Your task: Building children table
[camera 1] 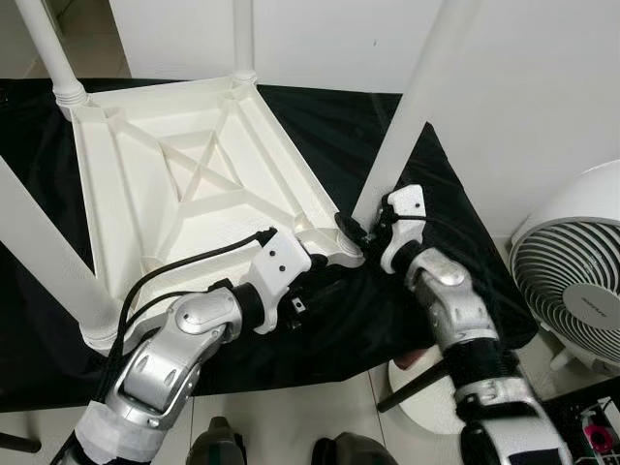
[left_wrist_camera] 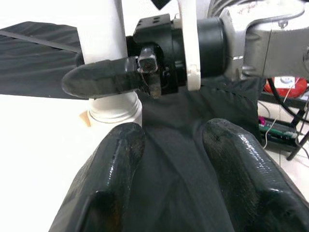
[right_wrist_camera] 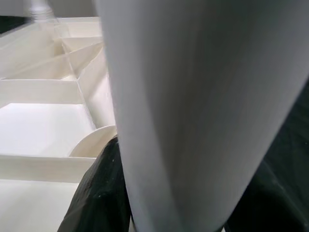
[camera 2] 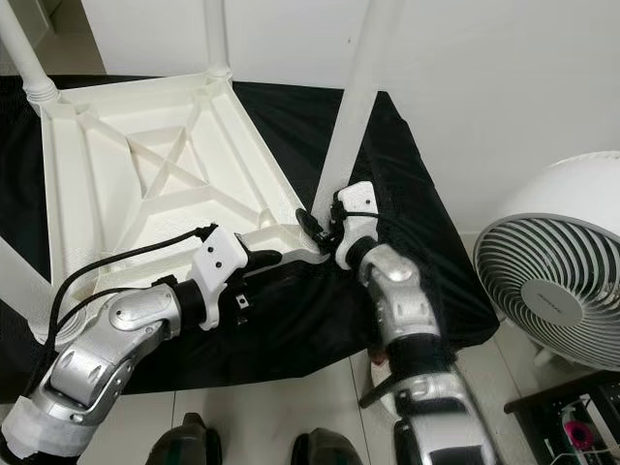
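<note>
Standing over the upside-down table [camera 1: 194,174], the robot works at the corner nearest to it. The table top lies flat on a black cloth [camera 1: 339,320], with its white ribs facing up. The left gripper [camera 1: 308,258] rests at the edge of that near corner, and its two black fingers [left_wrist_camera: 111,183] are apart, holding nothing. Just past it, the right gripper [camera 1: 356,231] is closed around the bottom of a white leg [camera 1: 412,116], right where the leg goes into its round socket. Three more legs stand at the other corners, two of them farther back. A white fan [camera 1: 572,281] sits on the floor to the right. The leg looks a bit tilted, so I think it may not be all the way in. If the gripper pushes sideways, the leg could pop out or jam, or the table could slide on the cloth.
</note>
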You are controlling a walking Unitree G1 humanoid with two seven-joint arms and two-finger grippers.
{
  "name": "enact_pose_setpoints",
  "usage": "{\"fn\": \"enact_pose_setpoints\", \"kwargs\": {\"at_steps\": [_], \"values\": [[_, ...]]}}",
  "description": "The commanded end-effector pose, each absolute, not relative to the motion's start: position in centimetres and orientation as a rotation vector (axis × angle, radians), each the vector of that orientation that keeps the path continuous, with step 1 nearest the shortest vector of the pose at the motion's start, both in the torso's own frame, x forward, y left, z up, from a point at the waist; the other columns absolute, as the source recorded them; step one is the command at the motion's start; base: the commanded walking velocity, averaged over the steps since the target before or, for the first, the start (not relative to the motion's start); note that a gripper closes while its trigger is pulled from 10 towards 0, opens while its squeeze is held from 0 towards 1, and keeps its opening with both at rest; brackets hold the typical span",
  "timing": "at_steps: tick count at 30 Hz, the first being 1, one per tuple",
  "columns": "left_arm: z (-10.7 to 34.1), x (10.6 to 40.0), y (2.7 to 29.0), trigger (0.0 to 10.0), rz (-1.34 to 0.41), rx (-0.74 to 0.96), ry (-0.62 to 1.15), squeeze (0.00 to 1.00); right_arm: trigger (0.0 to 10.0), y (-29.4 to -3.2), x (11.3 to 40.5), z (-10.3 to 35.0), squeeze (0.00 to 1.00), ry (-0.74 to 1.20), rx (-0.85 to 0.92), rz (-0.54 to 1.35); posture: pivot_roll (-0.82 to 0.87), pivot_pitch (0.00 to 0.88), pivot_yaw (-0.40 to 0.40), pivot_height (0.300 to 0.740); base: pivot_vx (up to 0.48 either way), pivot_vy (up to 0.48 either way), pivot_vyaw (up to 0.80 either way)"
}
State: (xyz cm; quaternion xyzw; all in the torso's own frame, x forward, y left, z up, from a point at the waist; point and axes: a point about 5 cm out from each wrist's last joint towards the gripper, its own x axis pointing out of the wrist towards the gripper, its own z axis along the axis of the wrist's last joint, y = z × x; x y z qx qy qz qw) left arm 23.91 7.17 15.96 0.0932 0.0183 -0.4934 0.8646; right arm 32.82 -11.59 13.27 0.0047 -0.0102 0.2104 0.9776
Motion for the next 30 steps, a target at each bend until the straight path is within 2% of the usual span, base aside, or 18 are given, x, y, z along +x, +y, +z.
{"fn": "enact_pose_setpoints", "kwargs": {"at_steps": [1,6,11,12,20,23,24,27,30], "values": [[15.9,23.8,7.0,10.0,-1.044,0.185,0.045,0.0,10.0,-12.0,32.7,12.8,0.0,0.0,0.011,0.313,0.01,0.04,-0.056,0.74,0.0,0.0,0.0],[16.0,24.0,6.9,10.0,-1.044,0.183,0.042,0.0,10.0,-9.6,32.3,13.1,0.0,-0.031,0.027,0.235,0.01,0.037,-0.057,0.74,0.0,0.0,0.0],[16.0,24.0,6.9,10.0,-1.043,0.182,0.04,0.0,10.0,-9.3,32.2,13.3,0.0,-0.041,0.033,0.25,0.01,0.033,-0.059,0.74,0.0,0.0,0.0],[16.0,24.0,6.9,10.0,-1.041,0.182,0.039,0.0,10.0,-9.5,32.2,13.5,1.0,-0.05,0.043,0.277,0.01,0.032,-0.064,0.74,0.0,0.0,0.0],[16.0,24.0,6.8,10.0,-1.036,0.179,0.037,0.0,10.0,-10.3,32.1,14.2,1.0,-0.074,0.046,0.35,0.01,0.033,-0.07,0.74,0.0,0.0,0.0],[16.0,24.0,6.8,10.0,-1.034,0.178,0.037,0.0,10.0,-11.0,32.1,14.5,1.0,-0.076,-0.01,0.413,0.01,0.032,-0.07,0.74,0.0,0.0,0.0],[16.0,24.0,6.8,10.0,-1.033,0.178,0.038,0.0,10.0,-11.5,32.1,14.6,0.0,-0.077,-0.044,0.444,0.01,0.031,-0.07,0.74,0.0,0.0,0.0],[16.0,24.0,6.8,10.0,-1.032,0.178,0.038,0.0,10.0,-11.8,32.2,14.7,0.0,-0.077,-0.066,0.464,0.01,0.031,-0.07,0.74,0.0,0.0,0.0],[16.0,24.1,6.8,10.0,-1.033,0.179,0.038,0.0,10.0,-12.7,32.4,14.6,0.0,-0.08,-0.131,0.566,0.0,0.03,-0.064,0.74,0.0,0.0,0.0]]}}
